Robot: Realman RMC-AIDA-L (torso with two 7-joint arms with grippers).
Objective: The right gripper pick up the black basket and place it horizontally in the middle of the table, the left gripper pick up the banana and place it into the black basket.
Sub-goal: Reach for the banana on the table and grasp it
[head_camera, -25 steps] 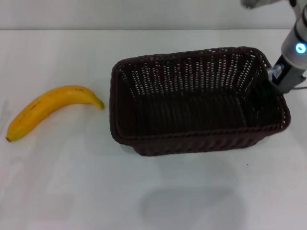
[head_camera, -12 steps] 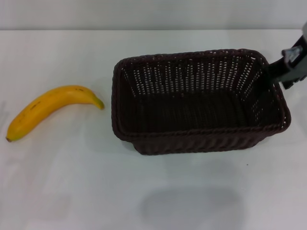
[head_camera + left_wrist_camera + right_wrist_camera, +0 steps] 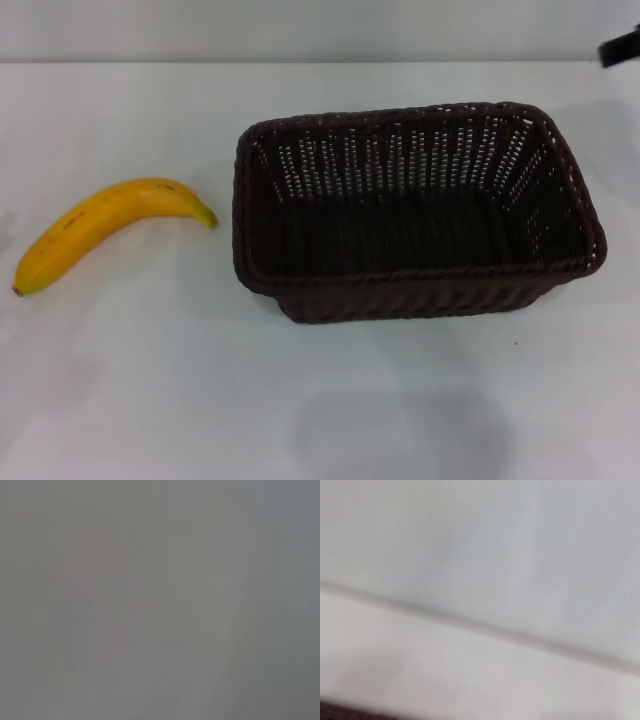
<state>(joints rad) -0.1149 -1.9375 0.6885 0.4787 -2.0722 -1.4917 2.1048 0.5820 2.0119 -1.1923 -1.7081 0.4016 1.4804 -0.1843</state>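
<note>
The black basket (image 3: 415, 210) stands upright on the white table (image 3: 320, 400), right of the middle, with its long side across the view and nothing inside. A dark sliver of its rim shows at the edge of the right wrist view (image 3: 340, 714). The banana (image 3: 105, 228) lies on the table to the basket's left, apart from it, its tip pointing at the basket. Only a small black part of my right gripper (image 3: 621, 47) shows at the far right edge, behind the basket and clear of it. My left gripper is out of view.
The table's far edge meets a pale wall (image 3: 320, 30) at the back. The left wrist view shows only plain grey. The right wrist view shows table surface and the wall (image 3: 480, 545).
My right gripper has let go of the basket's right end and drawn back up and to the right, almost out of view. The basket and banana stay where they were.
</note>
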